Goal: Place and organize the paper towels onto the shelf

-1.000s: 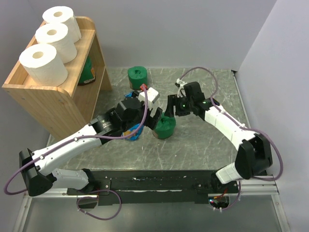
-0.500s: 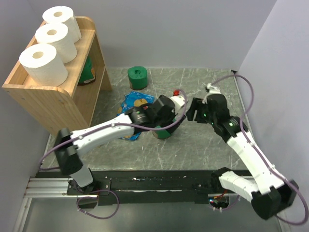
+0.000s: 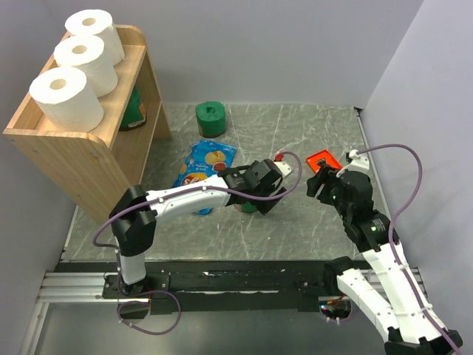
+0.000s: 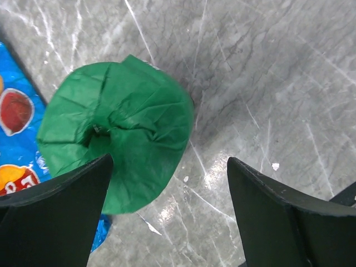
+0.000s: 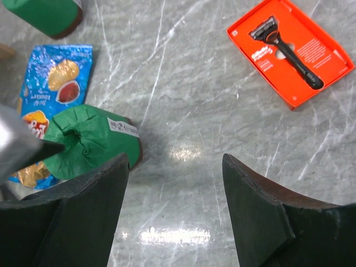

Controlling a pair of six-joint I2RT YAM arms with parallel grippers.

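i had the left end effector point(image 4: 169, 167) spread wide and empty over the nearest green roll point(image 4: 119, 125). in the left wrist view the roll sat left of centre on the tabletop point(image 4: 267, 83). its crumpled wrapped end faced the camera and its lower left edge lay against the chip bag point(image 4: 14, 111). the left finger hung over the roll's lower edge, while the right finger stood well off over bare stone.

so the grasp was not centred. i judged i should shift toward the left of that frame until the roll sat evenly between the fingers, and only then descend. the roll looked soft, so a gentle close across its waist seemed best, keeping the lower finger off the bag so it would not come up too.

the right end effector point(image 5: 173, 167) was also wide and empty, between the roll and the razor pack point(image 5: 289, 50). i wanted it kept clear of the lift path.

the shelf point(image 3: 81, 159) stood at upper left of the top view. the white rolls point(image 3: 68, 97) filled its top tray and another green one point(image 3: 134, 109) sat on the tier below, so that lower tier looked the sensible place for this one.
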